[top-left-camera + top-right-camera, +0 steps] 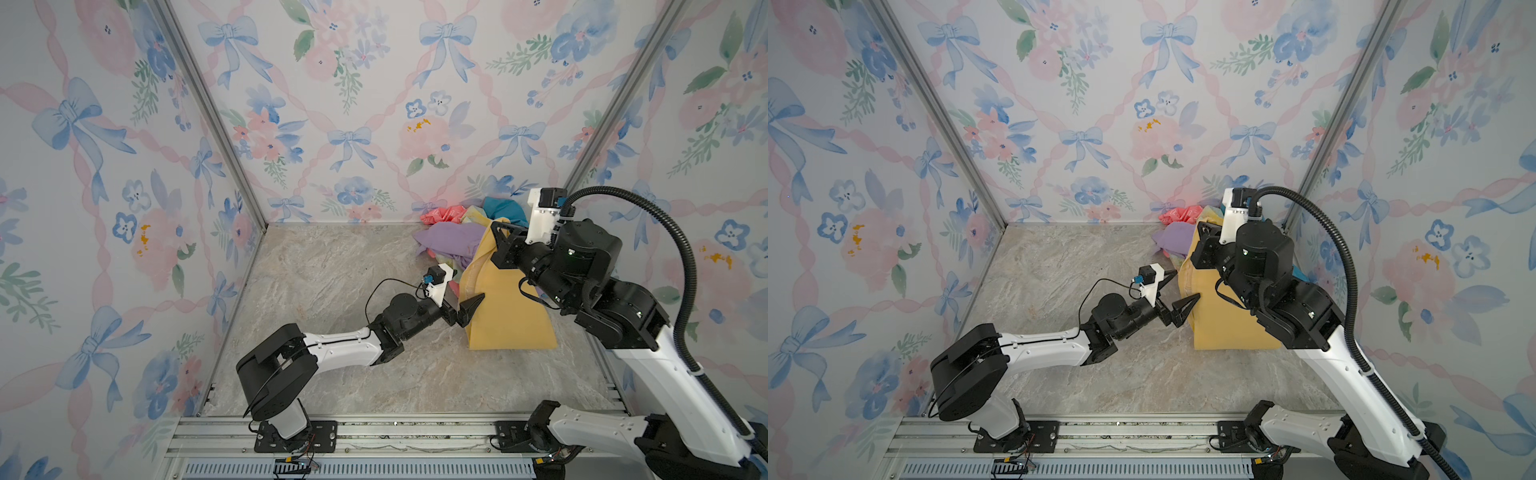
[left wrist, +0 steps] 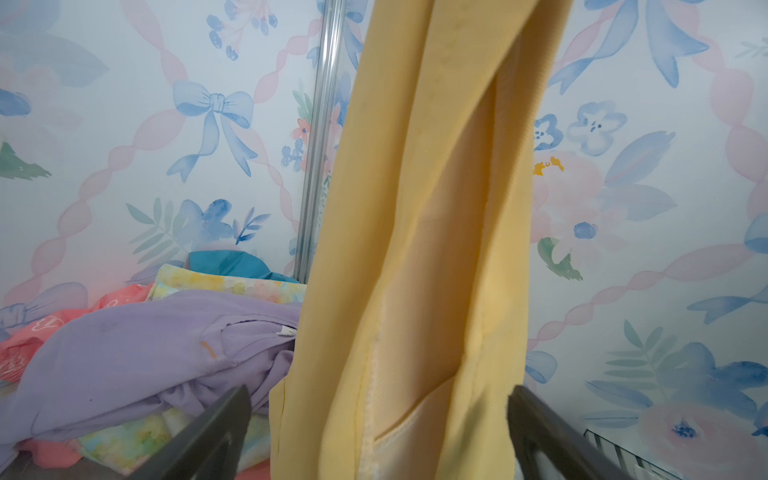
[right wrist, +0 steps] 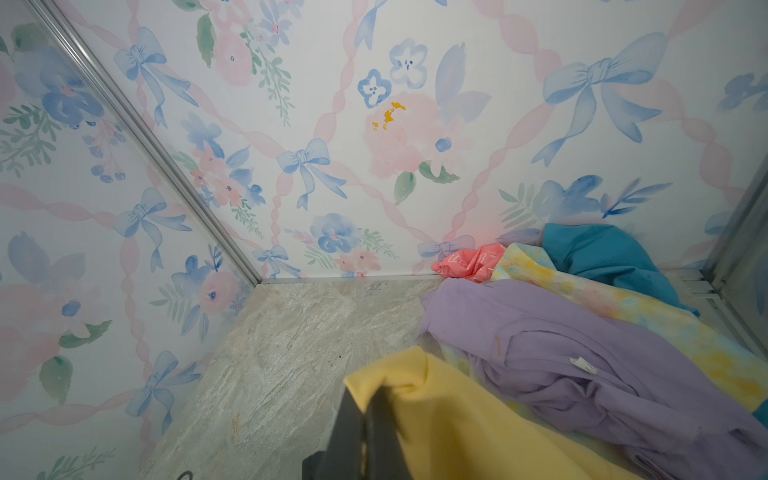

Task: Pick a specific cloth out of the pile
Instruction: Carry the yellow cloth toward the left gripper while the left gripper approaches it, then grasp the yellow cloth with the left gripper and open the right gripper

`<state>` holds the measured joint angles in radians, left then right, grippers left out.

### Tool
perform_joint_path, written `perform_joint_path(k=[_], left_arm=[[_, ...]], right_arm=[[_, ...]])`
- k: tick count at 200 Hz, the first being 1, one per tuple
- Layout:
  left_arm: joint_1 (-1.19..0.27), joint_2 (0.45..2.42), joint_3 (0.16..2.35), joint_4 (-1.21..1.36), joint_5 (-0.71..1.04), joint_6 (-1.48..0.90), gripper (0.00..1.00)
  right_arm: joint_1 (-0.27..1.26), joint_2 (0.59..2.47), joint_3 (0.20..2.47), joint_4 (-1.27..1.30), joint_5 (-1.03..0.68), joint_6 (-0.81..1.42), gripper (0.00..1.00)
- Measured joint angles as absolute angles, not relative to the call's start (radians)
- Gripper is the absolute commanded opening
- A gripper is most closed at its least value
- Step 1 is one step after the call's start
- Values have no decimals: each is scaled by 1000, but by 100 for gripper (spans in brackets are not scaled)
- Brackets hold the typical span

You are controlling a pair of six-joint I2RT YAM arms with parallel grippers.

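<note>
The plain mustard-yellow cloth (image 1: 507, 316) (image 1: 1221, 324) hangs in a long fold from my right gripper (image 1: 497, 230) (image 1: 1203, 233), which is shut on its top edge; its lower end hangs free above the marble floor. In the right wrist view the gripper (image 3: 368, 399) pinches a yellow corner (image 3: 478, 432). My left gripper (image 1: 467, 286) (image 1: 1185, 284) (image 2: 378, 395) is open, one finger on each side of the hanging cloth (image 2: 415, 249), without closing on it. The pile (image 1: 451, 241) (image 1: 1173, 243) (image 2: 145, 353) (image 3: 582, 353) lies behind, in the back right corner.
The lilac cloth tops the pile, with the tie-dye (image 3: 623, 303), coral-pink (image 3: 469, 259) and teal (image 3: 602, 257) cloths under and behind it. Flowered walls close in the back and both sides. A metal corner post (image 2: 320, 145) stands behind the pile. An aluminium rail (image 1: 395, 436) runs along the front.
</note>
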<state>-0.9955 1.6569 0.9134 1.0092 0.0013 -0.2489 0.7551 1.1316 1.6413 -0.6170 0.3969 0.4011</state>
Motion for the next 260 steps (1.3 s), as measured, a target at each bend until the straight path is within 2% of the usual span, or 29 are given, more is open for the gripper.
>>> perform_joint_path(k=[44, 54, 65, 87, 105, 181, 199, 218, 260], left_arm=[[-988, 1770, 1012, 1055, 6, -243, 98], [-983, 1789, 1034, 1061, 14, -243, 92], [-974, 1806, 1056, 1063, 25, -244, 75], [-953, 1820, 1076, 1074, 59, -257, 27], [-934, 1820, 1076, 1086, 80, -266, 0], [-862, 1771, 1068, 1074, 181, -324, 0], [-835, 1751, 1072, 1059, 221, -360, 0], [-819, 1730, 1079, 1036, 249, -380, 0], [-818, 1674, 1131, 950, 274, -392, 0]], right_arm=[[761, 1167, 1646, -633, 366, 408, 0], [762, 1179, 1649, -635, 353, 411, 0], [762, 1188, 1649, -636, 343, 412, 0], [762, 1193, 1649, -636, 330, 412, 0], [762, 1193, 1649, -636, 329, 411, 0], [712, 1180, 1589, -607, 319, 443, 0], [689, 1176, 1575, -605, 314, 452, 13], [673, 1169, 1565, -605, 310, 466, 32], [645, 1143, 1547, -609, 307, 463, 42]])
